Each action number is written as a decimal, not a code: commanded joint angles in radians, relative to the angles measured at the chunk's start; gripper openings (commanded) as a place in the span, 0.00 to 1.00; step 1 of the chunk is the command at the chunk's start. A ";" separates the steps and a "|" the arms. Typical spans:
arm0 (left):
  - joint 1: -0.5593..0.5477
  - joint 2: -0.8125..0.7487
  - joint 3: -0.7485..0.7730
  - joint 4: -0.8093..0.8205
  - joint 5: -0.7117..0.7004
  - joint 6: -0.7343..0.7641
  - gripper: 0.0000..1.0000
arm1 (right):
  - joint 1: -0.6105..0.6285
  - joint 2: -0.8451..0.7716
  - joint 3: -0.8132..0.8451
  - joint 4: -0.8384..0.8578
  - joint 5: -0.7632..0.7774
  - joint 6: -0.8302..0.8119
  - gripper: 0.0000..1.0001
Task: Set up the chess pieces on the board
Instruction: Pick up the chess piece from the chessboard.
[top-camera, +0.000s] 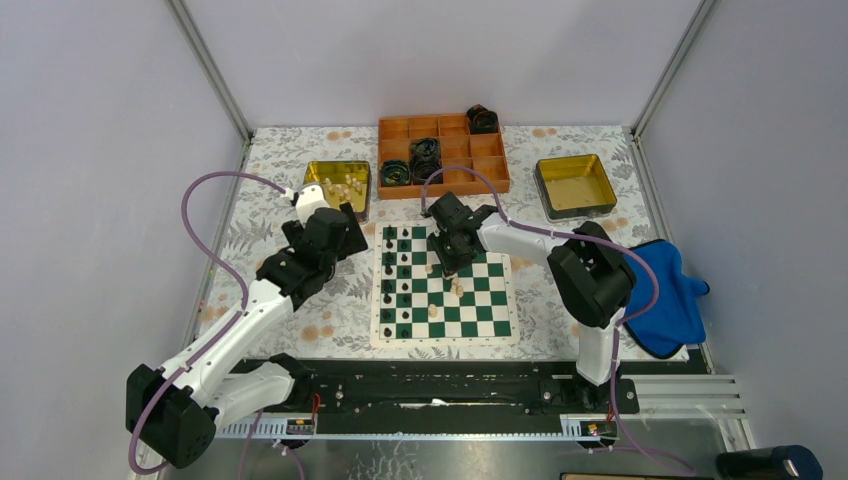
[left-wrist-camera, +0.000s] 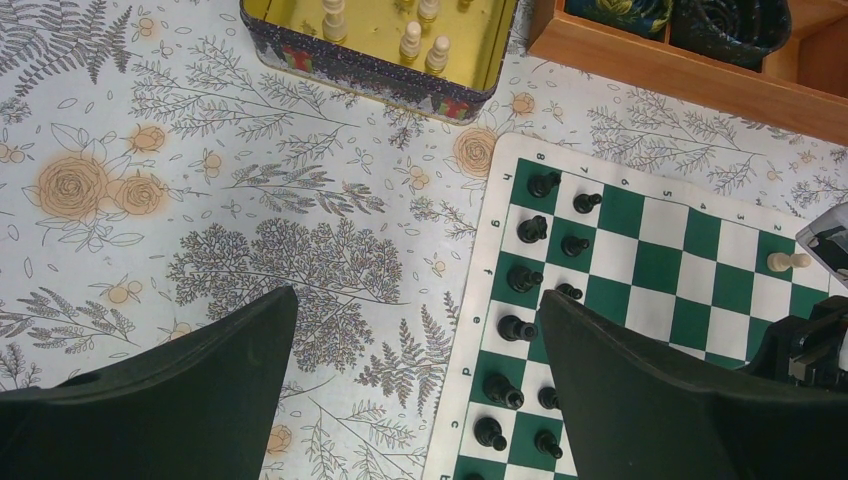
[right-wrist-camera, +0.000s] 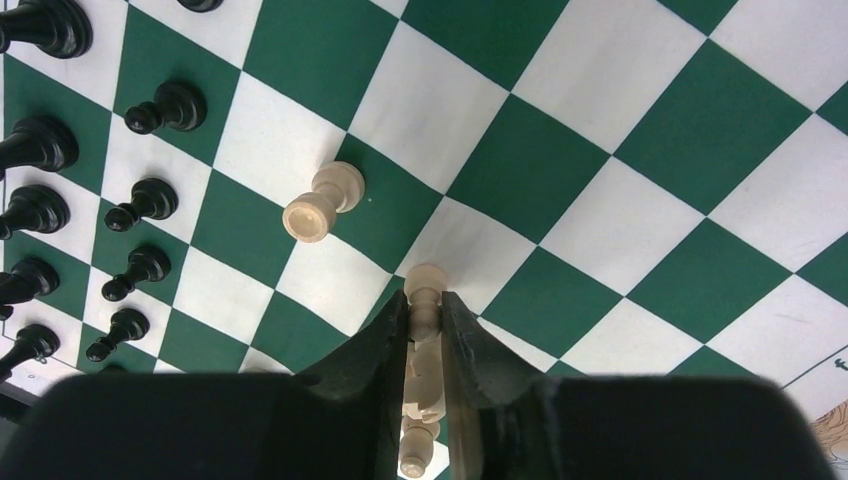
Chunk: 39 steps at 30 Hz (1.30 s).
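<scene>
Chess pieces (left-wrist-camera: 530, 230) partly arranged on the green-and-white board (top-camera: 500, 335), which lies flat on the flower-patterned bench (top-camera: 340, 320) just ahead of the two arm bases. Black pieces (right-wrist-camera: 150, 203) stand upright in two rows along the board's left edge in the overhead view. A few cream ones sit loose nearer the middle, and one cream piece stands upright on a green square.

The right hand (right-wrist-camera: 425, 310) is clenched on a cream piece (right-wrist-camera: 425, 283), gripped at the neck with its round base projecting past the fingertips. It is over the centre of the board, near the upright cream piece. Whether its base touches the board cannot be told.

The left hand (left-wrist-camera: 418, 300) is released, its fingers spread wide and holding nothing. It hangs over bare bench just beside the board's left border.

Behind it a yellow-lined tin (left-wrist-camera: 370, 75) holds further cream pieces (left-wrist-camera: 410, 40). An orange tray (top-camera: 490, 165) with black coils (top-camera: 425, 155), a second tin (top-camera: 575, 180) and a blue cloth (top-camera: 665, 295) lie farther back and to the right.
</scene>
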 joint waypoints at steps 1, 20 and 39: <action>-0.004 -0.004 -0.015 0.042 -0.002 0.011 0.99 | 0.005 -0.021 0.001 -0.004 0.021 0.006 0.20; -0.004 0.005 -0.008 0.049 -0.006 0.026 0.99 | 0.003 -0.051 0.092 -0.024 0.156 0.001 0.00; -0.003 0.032 0.015 0.053 -0.013 0.075 0.99 | -0.152 -0.019 0.092 -0.003 0.242 0.037 0.00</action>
